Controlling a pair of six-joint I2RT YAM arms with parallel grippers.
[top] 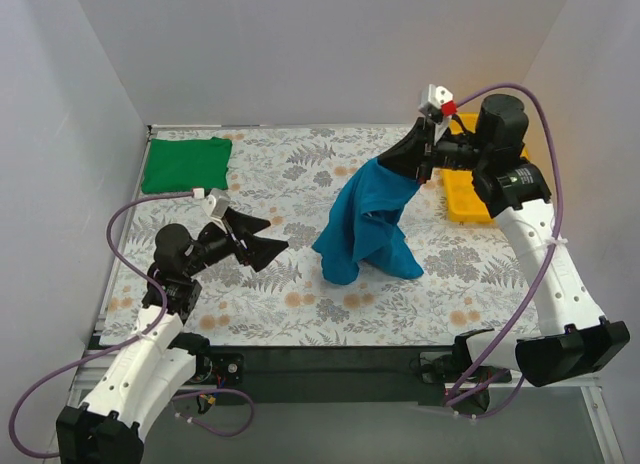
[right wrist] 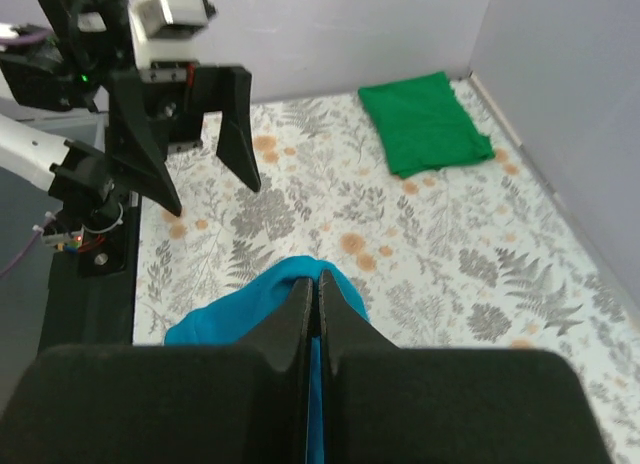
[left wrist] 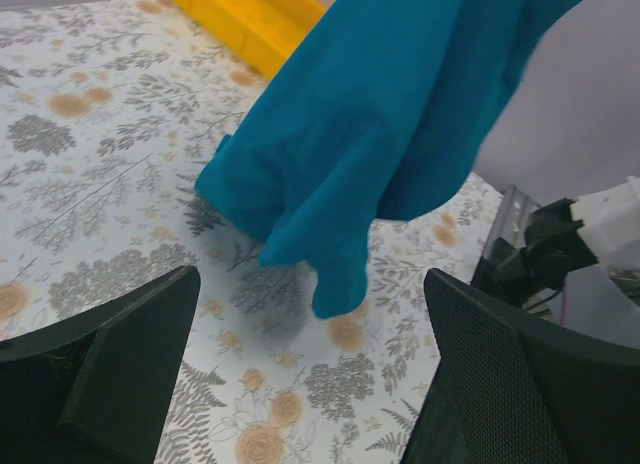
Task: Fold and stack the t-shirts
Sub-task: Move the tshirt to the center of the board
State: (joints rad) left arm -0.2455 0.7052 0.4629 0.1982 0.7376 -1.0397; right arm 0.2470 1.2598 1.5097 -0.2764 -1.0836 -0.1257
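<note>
Teal-blue shirt (top: 365,224) hangs bunched from the right jaws, which are pressed together on a pinch of its top fabric, high over the middle-right of the bench (top: 300,309). Its lower folds sag down but hang free above the cover, so it is lifted clear of the surface. Likely reason for the lift is to let the cloth drop open and show an edge or corner before it gets spread flat for folding; that is a guess from the pose. Left jaws are spread wide, holding nothing, tilted toward the hanging shirt from its left, near it but apart. They look placed to catch a dangling hem or sleeve, again a guess. Green shirt (top: 186,164) lies folded into a neat rectangle at the far left corner, flat, well apart from both arms. It is probably the base of the stack, so one shirt looks done and the teal-blue one is not yet folded. Yellow tray (top: 468,199) sits at the far right edge, partly hidden behind the right arm (top: 535,244). Bench cover is pale, printed with grey ferns and small orange flowers, with a black bar along the near edge where the arm bases bolt on. Plain pale walls (top: 300,54) box in the left, back and right sides, and the light is even.
</note>
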